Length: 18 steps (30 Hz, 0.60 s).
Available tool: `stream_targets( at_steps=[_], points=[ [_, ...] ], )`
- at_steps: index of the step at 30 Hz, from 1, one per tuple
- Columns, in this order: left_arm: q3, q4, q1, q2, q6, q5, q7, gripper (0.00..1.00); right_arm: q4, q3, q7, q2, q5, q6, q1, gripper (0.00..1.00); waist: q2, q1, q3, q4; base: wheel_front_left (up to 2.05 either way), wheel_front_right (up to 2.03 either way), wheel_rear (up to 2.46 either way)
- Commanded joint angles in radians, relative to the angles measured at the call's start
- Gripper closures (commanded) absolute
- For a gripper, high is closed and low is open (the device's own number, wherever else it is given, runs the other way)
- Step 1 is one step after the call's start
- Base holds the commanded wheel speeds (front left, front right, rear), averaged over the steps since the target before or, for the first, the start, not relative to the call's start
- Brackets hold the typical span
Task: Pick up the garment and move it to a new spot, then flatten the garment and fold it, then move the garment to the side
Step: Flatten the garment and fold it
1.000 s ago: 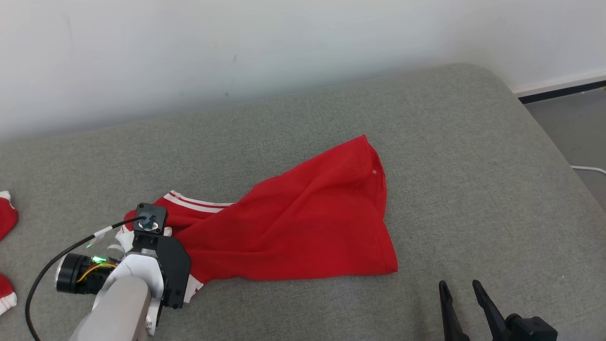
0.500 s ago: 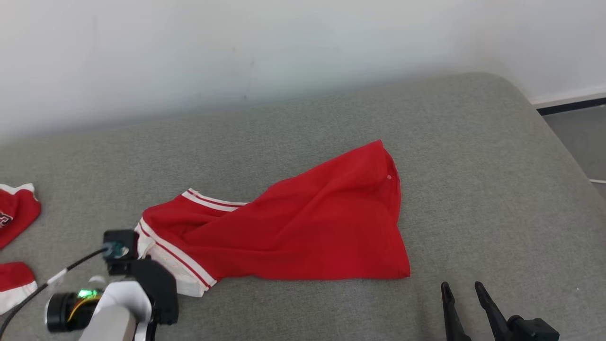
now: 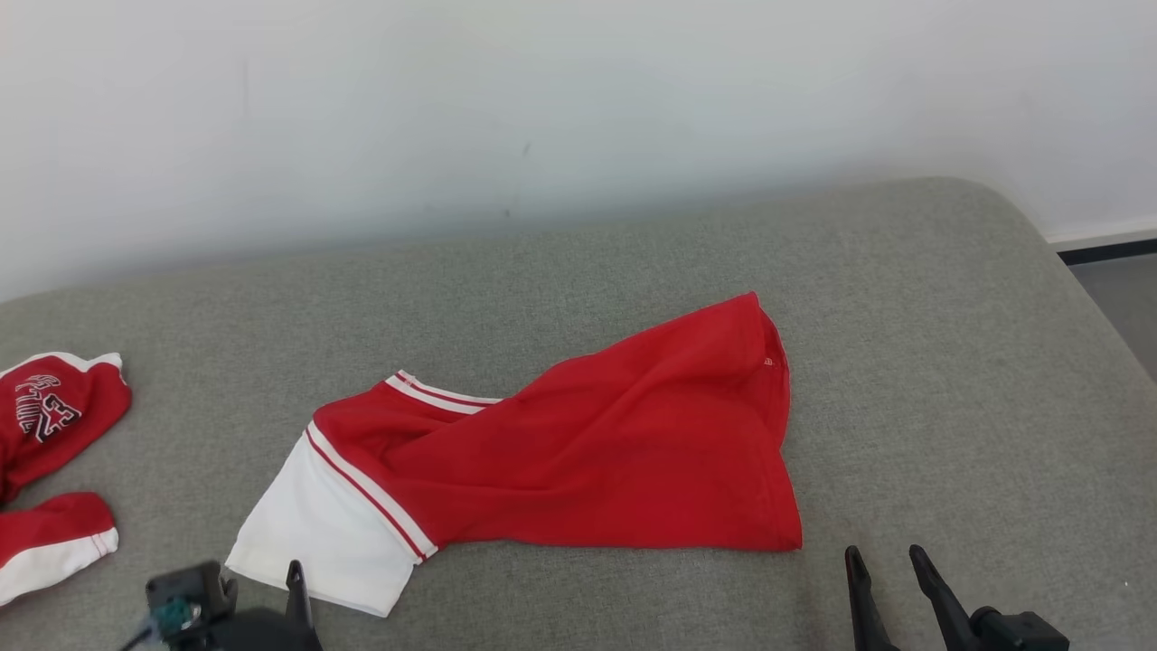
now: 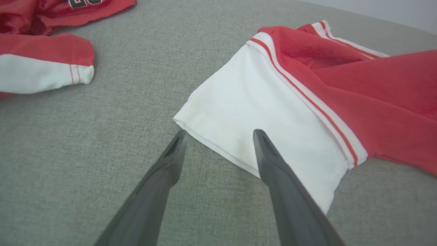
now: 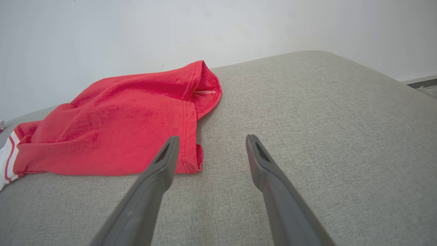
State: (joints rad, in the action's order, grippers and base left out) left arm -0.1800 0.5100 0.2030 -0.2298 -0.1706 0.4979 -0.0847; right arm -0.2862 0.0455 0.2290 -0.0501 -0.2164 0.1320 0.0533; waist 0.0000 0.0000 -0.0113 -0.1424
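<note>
Red garment (image 3: 615,452) crumpled on grey cushion (image 3: 949,362), approx. mid-surface, w/ white sleeve (image 3: 316,533) laid flat at its L end, on the side nearer the robot. L gripper (image 4: 219,134) just short of that sleeve, low at bottom L of head view. Open wide, nothing betw. its fingers. In L wrist view, sleeve hem right at the fingertips: one tip beside the hem corner, the other overlapping the white cloth. Touching or hovering: can't tell. R gripper (image 3: 884,553) at bottom R of head view, likewise spread and empty, near garment's R lower corner but apart from it, over bare cushion. In R wrist view, red hem corner just past the fingertip on that view's left. Two more red-and-white pieces (image 3: 54,416) at far L of cushion, well apart from garment: one w/ lettering, one w/ white cuff. Pale wall (image 3: 542,108) behind.
</note>
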Motion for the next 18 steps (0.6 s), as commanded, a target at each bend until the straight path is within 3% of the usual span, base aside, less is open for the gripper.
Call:
stream_targets(
  at_steps=[1, 5, 9, 18],
  points=[
    [0.009, -0.043, -0.051, 0.003, 0.015, 0.011, 0.062, 0.0, 0.009, -0.008, -0.004, 0.0, 0.012, -0.003, 0.007, 0.0, 0.0, 0.0, 0.011, 0.007, 0.0, 0.0, 0.0],
    [0.038, -0.161, -0.16, 0.025, 0.061, 0.033, 0.242, 0.0, 0.025, -0.022, -0.015, 0.0, 0.02, -0.003, 0.012, 0.0, 0.0, 0.0, 0.021, 0.017, 0.0, 0.0, 0.0],
    [0.052, -0.261, -0.247, 0.034, 0.1, 0.044, 0.319, 0.0, 0.037, -0.031, -0.02, 0.0, 0.028, -0.003, 0.015, 0.0, 0.0, 0.0, 0.028, 0.025, 0.0, 0.0, 0.0],
    [0.109, -0.51, -0.424, 0.083, 0.236, -0.039, 0.35, 0.0, 0.05, -0.034, -0.043, 0.0, 0.034, -0.003, 0.023, 0.0, 0.0, 0.0, 0.053, 0.04, 0.0, 0.0, 0.0]
  ],
)
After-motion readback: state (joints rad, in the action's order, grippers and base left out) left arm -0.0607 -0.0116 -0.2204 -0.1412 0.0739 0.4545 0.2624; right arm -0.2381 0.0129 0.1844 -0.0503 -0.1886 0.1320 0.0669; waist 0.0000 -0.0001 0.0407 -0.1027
